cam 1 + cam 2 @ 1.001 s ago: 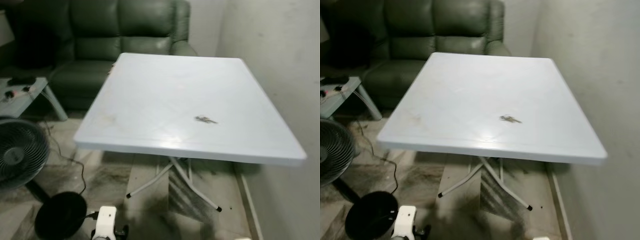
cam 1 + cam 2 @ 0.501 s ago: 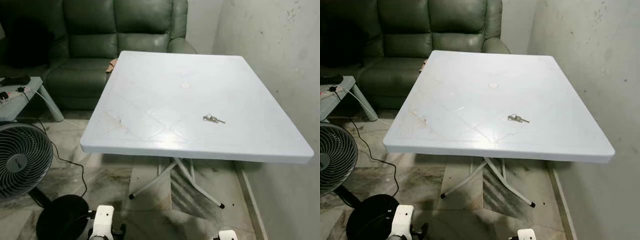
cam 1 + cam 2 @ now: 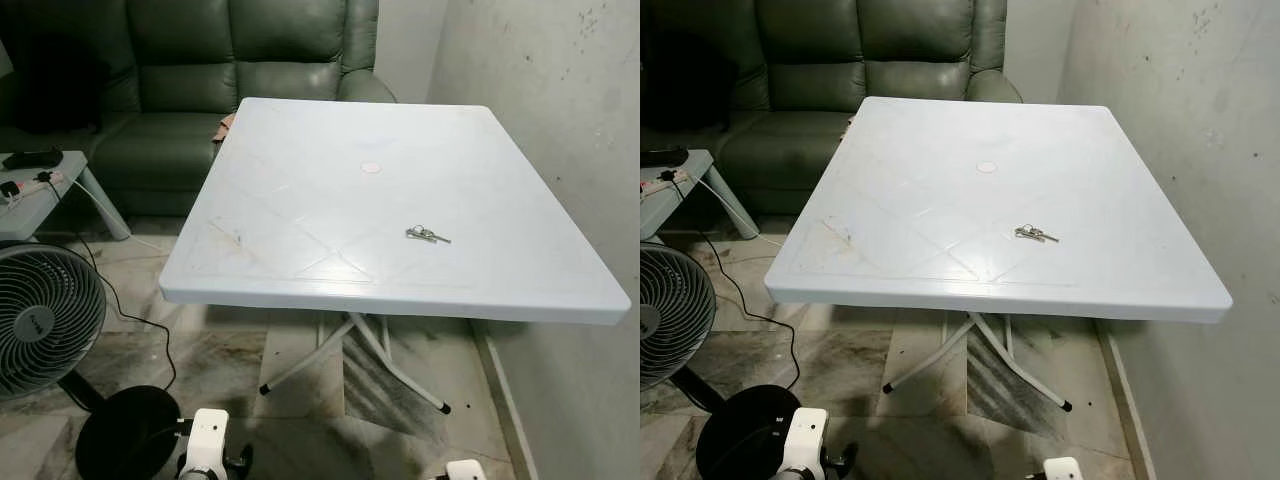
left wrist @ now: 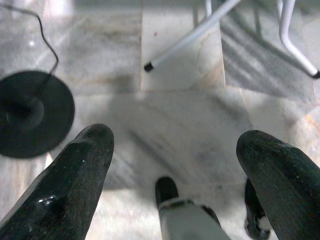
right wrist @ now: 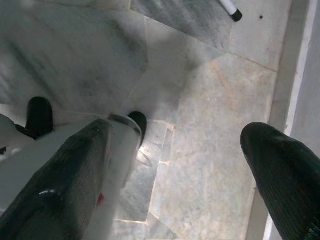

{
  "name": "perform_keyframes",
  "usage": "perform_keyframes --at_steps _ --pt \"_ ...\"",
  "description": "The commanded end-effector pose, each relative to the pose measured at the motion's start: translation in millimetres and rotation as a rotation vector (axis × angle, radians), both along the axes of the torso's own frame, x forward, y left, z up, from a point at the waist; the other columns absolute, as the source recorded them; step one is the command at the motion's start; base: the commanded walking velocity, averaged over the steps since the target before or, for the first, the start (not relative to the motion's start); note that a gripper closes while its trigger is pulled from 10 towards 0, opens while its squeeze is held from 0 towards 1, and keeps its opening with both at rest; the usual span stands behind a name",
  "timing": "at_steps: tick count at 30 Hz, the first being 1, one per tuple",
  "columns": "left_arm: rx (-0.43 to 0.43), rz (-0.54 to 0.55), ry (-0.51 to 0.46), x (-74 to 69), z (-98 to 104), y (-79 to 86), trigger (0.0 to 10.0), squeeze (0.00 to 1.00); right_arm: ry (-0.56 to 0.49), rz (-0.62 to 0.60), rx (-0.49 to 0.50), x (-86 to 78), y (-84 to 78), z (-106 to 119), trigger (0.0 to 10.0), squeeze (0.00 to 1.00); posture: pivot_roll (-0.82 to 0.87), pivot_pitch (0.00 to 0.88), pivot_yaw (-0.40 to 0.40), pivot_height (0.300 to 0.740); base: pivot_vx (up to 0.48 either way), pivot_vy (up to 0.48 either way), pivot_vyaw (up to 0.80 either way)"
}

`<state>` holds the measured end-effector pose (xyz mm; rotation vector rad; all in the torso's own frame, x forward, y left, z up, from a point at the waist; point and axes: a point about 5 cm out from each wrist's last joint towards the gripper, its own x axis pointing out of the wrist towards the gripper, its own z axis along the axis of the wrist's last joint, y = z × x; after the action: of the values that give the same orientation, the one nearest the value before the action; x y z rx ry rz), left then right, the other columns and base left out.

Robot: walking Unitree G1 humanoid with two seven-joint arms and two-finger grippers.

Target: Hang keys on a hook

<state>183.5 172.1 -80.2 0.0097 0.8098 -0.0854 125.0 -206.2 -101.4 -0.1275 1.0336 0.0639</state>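
A small bunch of keys [image 3: 427, 235] on a ring lies flat on the white plastic table [image 3: 300, 200], right of its middle and toward the front edge. Both arms hang low in front of the table, well below the keys. In the left wrist view my left gripper [image 4: 176, 136] points down at the marble floor, its black fingers [image 4: 75, 175] wide apart with nothing between them. My right gripper [image 5: 177, 130] also faces the floor, open and empty, close to the wall's base.
A green sofa [image 3: 200, 60] stands behind the table and a wall [image 3: 560, 120] runs along its right side. To the left are a standing fan [image 3: 40, 320] with a black round base [image 3: 125, 435], a floor cable, and a low side table [image 3: 40, 190]. White folding legs [image 3: 350, 350] stand under the table.
The camera has shifted and the picture has sharpened from blur; the table now sits slightly nearer. The keys lie in the same spot on the table.
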Motion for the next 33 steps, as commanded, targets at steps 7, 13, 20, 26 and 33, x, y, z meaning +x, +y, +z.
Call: perform_keyframes --at_steps 7,13,20,26,33 --pt "-0.008 -0.086 -0.201 32.1 24 4.0 10.0 0.0 -0.247 0.106 0.071 57.2 9.3 27 10.0 1.0 0.0 0.0 0.0 0.74 0.0 0.0 0.0" --pt "-0.03 -0.13 -0.345 52.1 43 0.3 10.0 0.0 -0.441 0.147 0.121 87.2 15.5 50 10.0 1.0 0.01 0.0 0.0 0.74 0.0 0.0 0.0" --pt "-0.066 -0.163 -0.471 62.3 58 -8.4 10.0 0.0 -0.614 0.133 0.186 101.5 21.7 69 10.0 1.0 0.0 0.0 0.004 0.74 0.0 0.0 0.0" --pt "-0.098 -0.216 -0.589 65.7 72 -19.1 10.0 0.0 -0.764 0.108 0.332 104.9 28.6 87 10.0 0.0 0.0 0.0 0.006 0.74 0.0 0.0 0.0" --pt "-0.132 -0.293 -0.671 66.5 84 -32.3 10.0 0.0 -0.852 -0.007 0.417 117.6 27.6 104 10.0 0.0 0.01 0.0 0.011 0.74 0.0 0.0 0.0"
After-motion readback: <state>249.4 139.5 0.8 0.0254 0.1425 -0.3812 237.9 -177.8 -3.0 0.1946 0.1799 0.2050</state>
